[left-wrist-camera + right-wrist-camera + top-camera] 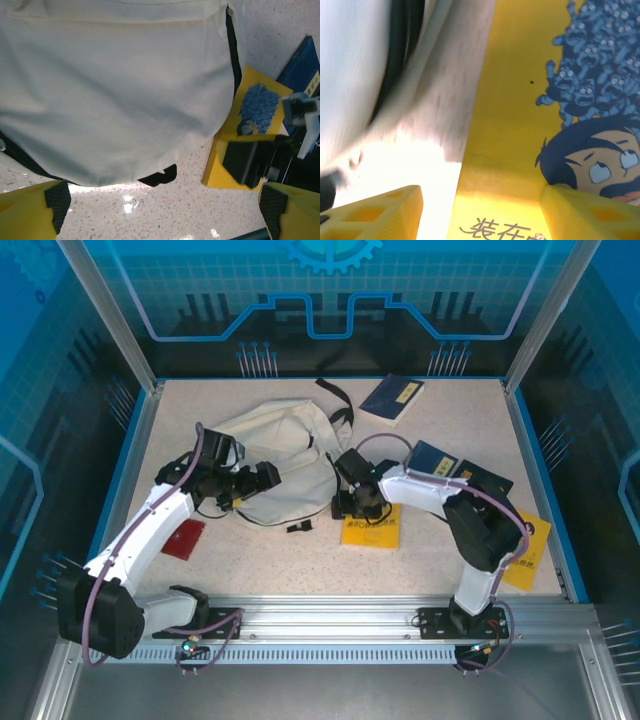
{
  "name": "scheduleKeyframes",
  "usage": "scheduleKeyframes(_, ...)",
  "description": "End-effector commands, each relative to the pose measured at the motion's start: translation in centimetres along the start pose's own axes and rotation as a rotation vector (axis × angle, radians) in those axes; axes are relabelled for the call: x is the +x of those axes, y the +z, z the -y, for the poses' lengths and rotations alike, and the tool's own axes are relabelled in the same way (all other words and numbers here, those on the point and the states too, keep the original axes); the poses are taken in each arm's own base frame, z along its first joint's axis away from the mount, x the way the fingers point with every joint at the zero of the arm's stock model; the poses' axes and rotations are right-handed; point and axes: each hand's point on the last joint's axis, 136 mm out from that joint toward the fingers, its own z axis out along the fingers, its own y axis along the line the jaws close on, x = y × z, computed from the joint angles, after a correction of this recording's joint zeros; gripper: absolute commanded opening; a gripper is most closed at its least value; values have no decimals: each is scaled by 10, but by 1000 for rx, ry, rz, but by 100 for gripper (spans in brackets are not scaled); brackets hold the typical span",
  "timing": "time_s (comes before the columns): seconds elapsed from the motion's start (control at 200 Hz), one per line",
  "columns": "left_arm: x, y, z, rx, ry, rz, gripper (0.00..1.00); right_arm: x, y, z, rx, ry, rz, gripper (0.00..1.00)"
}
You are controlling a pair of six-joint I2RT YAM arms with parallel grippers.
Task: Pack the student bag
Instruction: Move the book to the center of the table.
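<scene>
Right of student bag (268,445), right hand (480,212), unclenched, straddles edge of yellow book (374,530); left hand (262,479), released wide, hovers at bag's near side.

Yellow cartoon-cover book (378,530) at the middle of the speckled table (300,565), dark blue book (392,397) at the far side, another blue book (432,457) right of centre, second yellow book (535,545) near right, flat red item (184,538) near left
</scene>
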Motion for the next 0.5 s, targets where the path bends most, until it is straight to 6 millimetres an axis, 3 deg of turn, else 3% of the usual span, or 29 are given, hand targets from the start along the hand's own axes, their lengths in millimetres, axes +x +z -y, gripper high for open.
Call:
scheduleKeyframes(0.0,13,4,14,53,31,-36,99,57,1,11,8,46,-168,64)
scheduleKeyframes(0.135,23,10,34,84,67,-56,99,40,-51,11,-6,31,-33,69)
scheduleKeyframes(0.225,32,14,50,110,73,-69,99,31,-75,24,9,58,39,74)
scheduleKeyframes(0.325,45,20,69,149,71,-85,98,27,-82,53,38,111,46,76)
scheduleKeyframes(0.495,71,44,89,148,12,-140,91,25,-77,91,-9,164,-9,76)
